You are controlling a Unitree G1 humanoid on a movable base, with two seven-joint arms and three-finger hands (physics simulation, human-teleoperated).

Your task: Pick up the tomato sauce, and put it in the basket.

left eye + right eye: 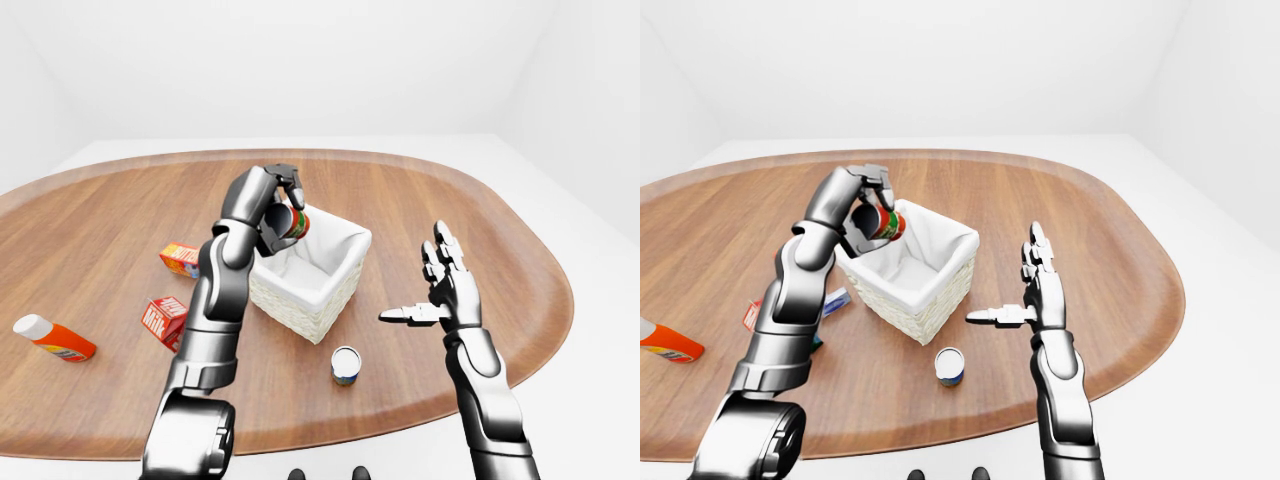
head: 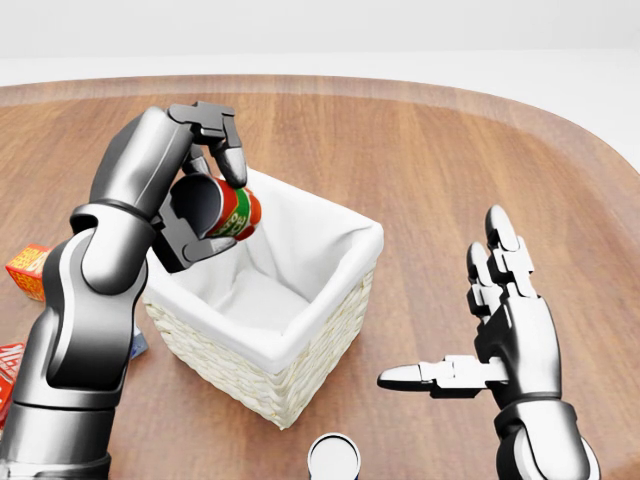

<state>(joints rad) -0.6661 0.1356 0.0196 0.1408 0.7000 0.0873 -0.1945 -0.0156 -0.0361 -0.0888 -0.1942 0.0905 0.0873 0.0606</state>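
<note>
Above the basket (image 2: 330, 300) rim, tomato sauce (image 2: 232, 212) clasped between left hand (image 2: 190, 195) fingers.

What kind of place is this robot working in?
Most likely a simulated test room, not a real home: a big oval wooden table stands in a bare white space. On it are a cloth-lined wicker basket and scattered groceries, such as a milk carton. The left hand holds a tomato sauce can.

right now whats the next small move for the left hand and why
Probably ease the left hand a little further right in the head view and lower, then open the fingers. The tomato sauce can is clamped on its side just over the basket's left rim, not yet over the middle of the white liner.
</note>
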